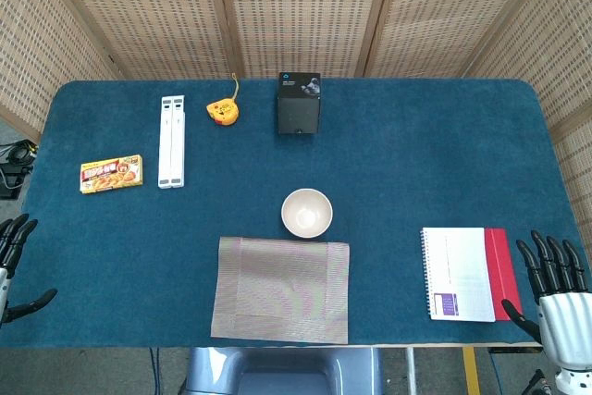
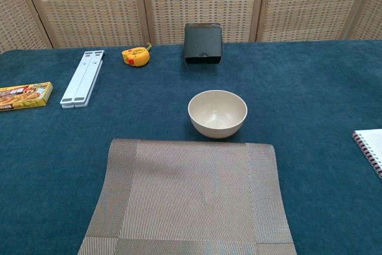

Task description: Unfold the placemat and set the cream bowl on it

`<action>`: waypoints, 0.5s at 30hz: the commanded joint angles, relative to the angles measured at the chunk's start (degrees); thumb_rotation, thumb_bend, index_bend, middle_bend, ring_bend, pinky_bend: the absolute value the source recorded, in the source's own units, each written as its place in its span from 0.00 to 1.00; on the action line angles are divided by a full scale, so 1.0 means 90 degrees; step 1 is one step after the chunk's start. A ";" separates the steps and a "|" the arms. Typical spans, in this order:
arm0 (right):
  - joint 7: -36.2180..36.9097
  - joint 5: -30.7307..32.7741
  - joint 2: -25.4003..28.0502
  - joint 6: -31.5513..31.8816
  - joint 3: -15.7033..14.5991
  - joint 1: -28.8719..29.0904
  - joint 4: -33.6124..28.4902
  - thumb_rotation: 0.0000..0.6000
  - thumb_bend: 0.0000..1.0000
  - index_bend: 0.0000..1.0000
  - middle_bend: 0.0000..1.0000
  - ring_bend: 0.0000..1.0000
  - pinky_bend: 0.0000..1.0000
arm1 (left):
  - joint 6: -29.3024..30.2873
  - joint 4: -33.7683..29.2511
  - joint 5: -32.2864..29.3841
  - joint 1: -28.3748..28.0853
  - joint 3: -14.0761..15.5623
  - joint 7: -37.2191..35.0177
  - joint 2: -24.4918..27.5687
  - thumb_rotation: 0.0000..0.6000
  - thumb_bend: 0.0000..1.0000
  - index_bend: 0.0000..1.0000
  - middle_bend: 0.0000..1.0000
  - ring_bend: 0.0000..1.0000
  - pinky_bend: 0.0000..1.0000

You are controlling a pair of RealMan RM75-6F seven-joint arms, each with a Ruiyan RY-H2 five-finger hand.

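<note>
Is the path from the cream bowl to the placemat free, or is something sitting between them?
Nothing visible stands between them. The cream bowl sits upright on the blue cloth just beyond the placemat's far edge, with only bare cloth in the gap. The black box lies further back, out of the way.

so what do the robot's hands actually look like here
Only the head view shows them, at the bottom corners. The right hand has slim black segmented fingers on a pale silver-grey palm shell. The left hand is cut off by the frame edge: just black fingers with a sliver of light casing. No markings or arm links are visible.
</note>
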 commanded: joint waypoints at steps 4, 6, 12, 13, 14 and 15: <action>-0.0034 0.0037 0.0133 -0.0290 -0.0122 0.0045 -0.0124 1.00 0.00 0.00 0.00 0.00 0.00 | 0.0049 0.0053 0.0044 0.0001 -0.0020 0.0046 -0.0053 1.00 0.00 0.00 0.00 0.00 0.00; -0.0083 0.0060 0.0174 -0.0402 -0.0128 0.0085 -0.0161 1.00 0.00 0.00 0.00 0.00 0.00 | 0.0086 0.0110 0.0093 -0.0017 -0.0044 0.0028 -0.0098 1.00 0.00 0.00 0.00 0.00 0.00; -0.0236 0.0140 0.0089 -0.1406 0.0002 0.0716 -0.0145 1.00 0.00 0.00 0.00 0.00 0.00 | 0.0006 0.0319 -0.0006 -0.0148 -0.0187 -0.0120 -0.0236 1.00 0.00 0.00 0.00 0.00 0.00; -0.0267 0.0136 0.0059 -0.1603 0.0055 0.0878 -0.0086 1.00 0.00 0.01 0.00 0.00 0.00 | -0.0013 0.0346 -0.0028 -0.0171 -0.0212 -0.0122 -0.0262 1.00 0.00 0.00 0.00 0.00 0.00; -0.0352 0.0099 -0.0010 -0.1917 0.0148 0.1157 0.0038 1.00 0.00 0.02 0.00 0.00 0.00 | -0.0029 0.0388 -0.0057 -0.0207 -0.0256 -0.0133 -0.0308 1.00 0.00 0.00 0.00 0.00 0.00; -0.0375 0.0104 -0.0059 -0.2114 0.0203 0.1325 0.0118 1.00 0.00 0.03 0.00 0.00 0.00 | -0.0035 0.0419 -0.0078 -0.0227 -0.0283 -0.0146 -0.0344 1.00 0.00 0.00 0.00 0.00 0.00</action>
